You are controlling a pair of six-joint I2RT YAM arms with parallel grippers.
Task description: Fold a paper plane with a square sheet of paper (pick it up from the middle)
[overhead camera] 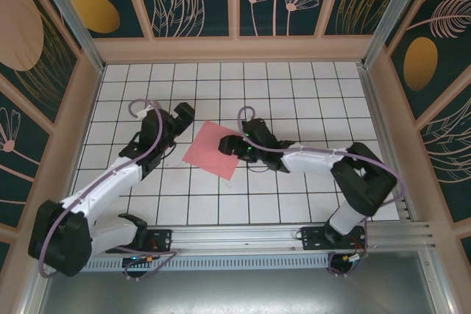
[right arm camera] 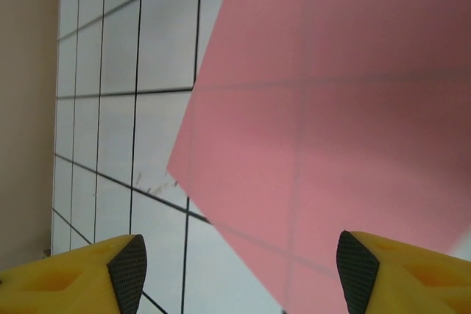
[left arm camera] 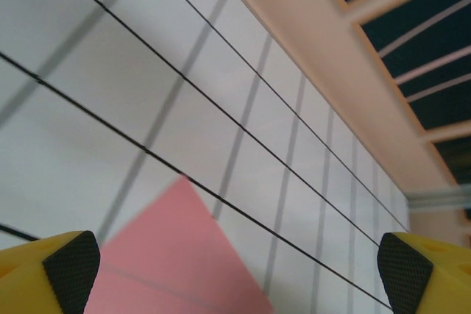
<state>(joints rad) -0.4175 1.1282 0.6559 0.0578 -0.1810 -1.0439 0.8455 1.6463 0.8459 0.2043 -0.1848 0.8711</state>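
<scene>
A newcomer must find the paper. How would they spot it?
On the white gridded table, look mid-table between the left gripper and right gripper. The square sheet of paper lies there, cornerwise: the one pink thing on white tiles.

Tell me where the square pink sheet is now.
In the top view, the square sheet of paper lies centrally on the white grid table, between the left gripper and the right gripper.

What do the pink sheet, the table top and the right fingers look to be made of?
Pink sheet: looks like thin matte paper; grid lines show faintly through it. Table: smooth white surface, thin black grid lines; maybe laminate, unclear. Right fingers: yellow, probably plastic, with black textured pads, likely rubber.
</scene>
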